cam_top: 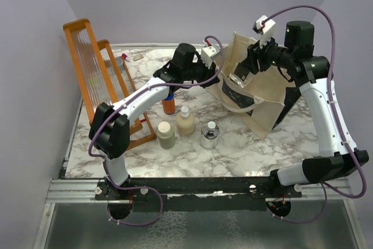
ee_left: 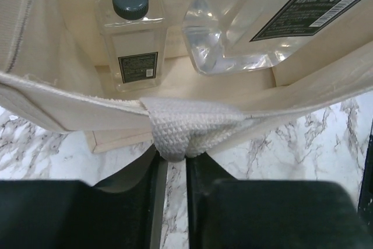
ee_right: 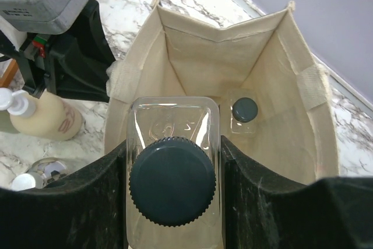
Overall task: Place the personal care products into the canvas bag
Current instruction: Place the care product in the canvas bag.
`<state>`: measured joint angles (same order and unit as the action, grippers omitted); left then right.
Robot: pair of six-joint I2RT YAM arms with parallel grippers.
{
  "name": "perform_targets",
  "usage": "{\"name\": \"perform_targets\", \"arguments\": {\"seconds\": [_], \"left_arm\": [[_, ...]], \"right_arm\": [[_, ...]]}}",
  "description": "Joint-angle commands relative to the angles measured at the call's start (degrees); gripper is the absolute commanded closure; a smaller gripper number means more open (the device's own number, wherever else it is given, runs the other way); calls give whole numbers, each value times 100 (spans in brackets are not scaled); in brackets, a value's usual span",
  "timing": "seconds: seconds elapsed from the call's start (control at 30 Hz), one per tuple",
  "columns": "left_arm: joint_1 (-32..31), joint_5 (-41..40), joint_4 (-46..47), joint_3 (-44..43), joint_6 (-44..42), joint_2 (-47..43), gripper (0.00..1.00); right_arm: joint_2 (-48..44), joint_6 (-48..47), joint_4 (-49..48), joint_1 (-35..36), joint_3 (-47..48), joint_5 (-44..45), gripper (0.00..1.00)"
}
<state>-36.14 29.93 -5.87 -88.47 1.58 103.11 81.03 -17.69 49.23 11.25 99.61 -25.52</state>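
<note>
The step in hand looks like dropping the second clear rectangular bottle with a black screw cap (ee_right: 172, 182) into the large beige canvas bag (ee_right: 192, 56). The right pincer (ee_right: 173, 147) is clamped on that bottle's sides and holds it tilted over the bag's open mouth. I cannot tell whether its base has passed the rim. The left pincer (ee_left: 176, 155) is closed on the bag's woven loop handle (ee_left: 186, 123) at the left rim, with the desk showing below.

To do this well, I judge the left pincer should pull the handle outward and taut so the mouth stays wide. The right should lower the bottle straight down into the free floor on the near side. It should steer clear of the matching clear bottle (ee_right: 245, 111) that stands at the far wall, and release only once the bottle is low.

Count:
- **Bottles:** six. One is held and one is inside the bag.
- **On the marbled desk (cam_top: 245, 150), left of the bag:** four.
  - an orange bottle with a blue cap (cam_top: 168, 104)
  - a beige pump bottle (cam_top: 185, 122)
  - an olive-grey bottle with a cream cap (cam_top: 165, 134)
  - a squat silvery bottle (cam_top: 209, 135)
- **Bags:** one.
- **Racks:** one orange wooden rack (cam_top: 87, 68), at the far left.
</note>
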Motion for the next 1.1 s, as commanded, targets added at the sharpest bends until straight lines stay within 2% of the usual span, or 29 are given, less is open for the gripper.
{"name": "perform_targets", "arguments": {"seconds": [0.0, 0.07, 0.53, 1.07], "left_arm": [[-35, 101, -8, 89, -200, -180, 91], [-37, 92, -102, 65, -303, -215, 100], [-33, 235, -326, -168, -374, -322, 100], [-31, 469, -404, -530, -94, -279, 100]], "right_arm": [[-67, -90, -1112, -26, -101, -647, 99], [-68, -6, -1412, -30, -362, -780, 99], [815, 129, -2203, -19, -653, -1307, 99], [1155, 2, -3283, 171, -1552, -583, 99]]}}
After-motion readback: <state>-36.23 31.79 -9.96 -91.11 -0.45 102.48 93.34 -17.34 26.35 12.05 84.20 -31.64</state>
